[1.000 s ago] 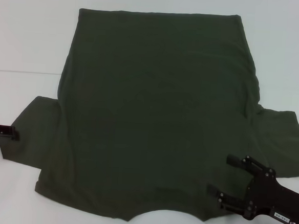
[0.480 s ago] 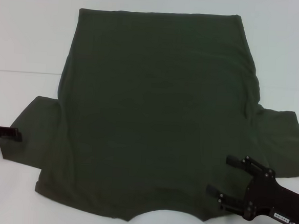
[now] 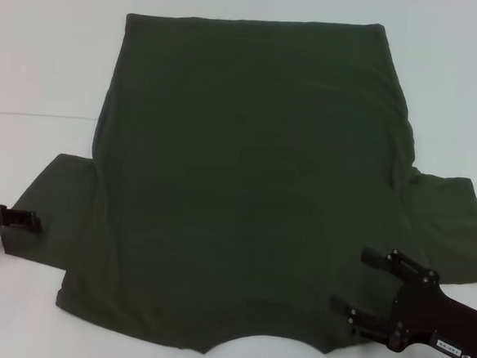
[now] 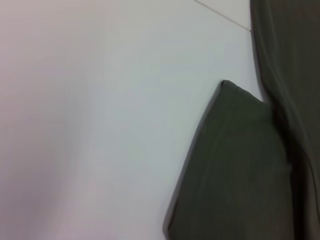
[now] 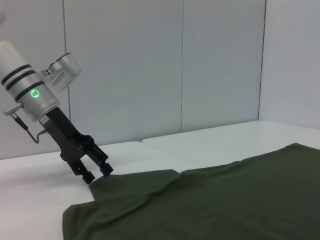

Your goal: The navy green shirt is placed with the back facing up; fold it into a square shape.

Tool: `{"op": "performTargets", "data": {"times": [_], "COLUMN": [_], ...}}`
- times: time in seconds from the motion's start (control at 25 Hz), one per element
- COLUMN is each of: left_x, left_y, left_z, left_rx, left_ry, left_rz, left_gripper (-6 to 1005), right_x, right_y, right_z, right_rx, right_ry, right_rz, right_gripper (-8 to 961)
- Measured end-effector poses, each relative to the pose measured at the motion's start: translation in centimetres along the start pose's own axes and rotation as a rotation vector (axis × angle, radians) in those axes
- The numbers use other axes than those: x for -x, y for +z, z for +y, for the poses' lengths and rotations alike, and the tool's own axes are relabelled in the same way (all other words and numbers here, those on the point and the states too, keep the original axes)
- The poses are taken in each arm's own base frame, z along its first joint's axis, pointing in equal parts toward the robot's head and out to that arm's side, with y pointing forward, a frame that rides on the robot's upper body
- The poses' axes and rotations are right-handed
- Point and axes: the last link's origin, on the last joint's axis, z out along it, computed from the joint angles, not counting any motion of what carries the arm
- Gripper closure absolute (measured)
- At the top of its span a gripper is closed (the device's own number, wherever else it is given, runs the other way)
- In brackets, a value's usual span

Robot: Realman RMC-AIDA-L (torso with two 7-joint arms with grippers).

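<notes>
The navy green shirt [image 3: 246,188] lies flat and unfolded mid-bench, so every fold remains: the left hand [image 3: 29,221], fingers wide, touches its left sleeve edge, while the right hand [image 3: 358,282] hovers wide over the right shoulder.

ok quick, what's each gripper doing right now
Left gripper: at the edge of the shirt's left sleeve, open.
Right gripper: open, holding nothing.
</notes>
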Motion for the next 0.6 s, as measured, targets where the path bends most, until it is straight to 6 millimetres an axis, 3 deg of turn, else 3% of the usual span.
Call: {"op": "performTargets", "data": {"times": [0.6], "left_x": [0.13], "left_y": [0.27], "left_z": [0.07], "left_rx": [0.004], "left_ry": [-0.009], "left_rz": [0.003], "left_gripper": [104], "right_x": [0.0], "right_y": [0.02], "right_z": [-0.01], "right_rx": [0.0], "right_ry": [-0.001], "right_rz": [0.001], "right_gripper": [24]}}
